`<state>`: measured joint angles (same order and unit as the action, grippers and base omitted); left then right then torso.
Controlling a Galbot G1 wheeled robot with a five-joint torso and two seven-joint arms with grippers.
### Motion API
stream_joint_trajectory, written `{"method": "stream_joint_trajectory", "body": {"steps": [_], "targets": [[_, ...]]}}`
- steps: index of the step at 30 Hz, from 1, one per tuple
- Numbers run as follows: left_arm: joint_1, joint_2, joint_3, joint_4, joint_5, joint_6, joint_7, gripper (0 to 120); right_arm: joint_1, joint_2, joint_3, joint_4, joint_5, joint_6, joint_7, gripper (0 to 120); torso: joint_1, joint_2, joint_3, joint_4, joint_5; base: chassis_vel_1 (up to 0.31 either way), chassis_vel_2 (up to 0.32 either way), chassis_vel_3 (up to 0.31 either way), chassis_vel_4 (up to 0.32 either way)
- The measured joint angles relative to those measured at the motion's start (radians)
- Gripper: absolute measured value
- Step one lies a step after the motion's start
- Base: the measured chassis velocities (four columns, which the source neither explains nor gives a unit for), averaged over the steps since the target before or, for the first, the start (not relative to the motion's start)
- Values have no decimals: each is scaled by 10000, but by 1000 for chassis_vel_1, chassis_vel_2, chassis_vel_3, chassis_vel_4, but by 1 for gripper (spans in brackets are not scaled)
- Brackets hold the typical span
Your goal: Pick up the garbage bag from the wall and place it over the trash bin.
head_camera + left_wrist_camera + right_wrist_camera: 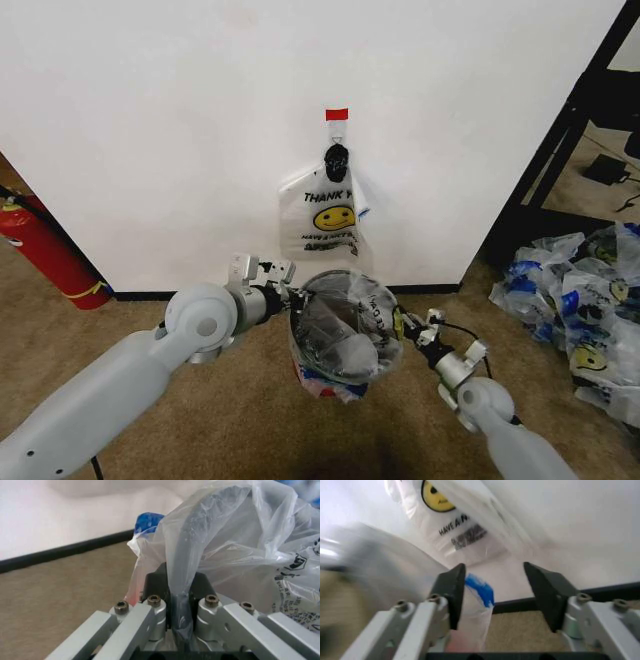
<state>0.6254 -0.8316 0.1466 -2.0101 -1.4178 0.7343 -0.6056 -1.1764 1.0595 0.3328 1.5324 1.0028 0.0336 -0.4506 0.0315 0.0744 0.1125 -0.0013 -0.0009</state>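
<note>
Now left gripper pinches the garbage bag over the trash bin.

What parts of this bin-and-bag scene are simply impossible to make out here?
- Trash bin, head view: its sides and base are wrapped by the garbage bag.
- Hook on the wall, head view: covered by the knotted handles of a spare bag.
- Right gripper, right wrist view: open; the bin beside it is a blur.
</note>
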Motion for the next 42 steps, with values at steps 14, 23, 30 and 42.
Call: {"method": "stream_joint_trajectory", "body": {"steps": [14,23,30,42], "targets": [[207,-503,328,59,1648,-459,-913,4,-1029,-654,-784,5043,-972,-3125,6108,97,-1,0,-2,1,-3,0,0,0,0],[268,-365,337,-441,1640,-447,-828,4,-471,-216,-1487,4672,-1502,-3779,7153,100,-1,0,-1,-1,-3,0,0,0,0],[325,-364,328,-518,1643,-440,-793,4,-359,-236,-1522,4656,-1067,-3985,7305,82,-1,0,0,-2,-4,0,0,0,0],[450,-326,355,-778,1646,-455,-762,4,-65,-89,-1699,4537,-226,-4502,7576,37,-1,0,0,-1,-3,0,0,0,0]]}}
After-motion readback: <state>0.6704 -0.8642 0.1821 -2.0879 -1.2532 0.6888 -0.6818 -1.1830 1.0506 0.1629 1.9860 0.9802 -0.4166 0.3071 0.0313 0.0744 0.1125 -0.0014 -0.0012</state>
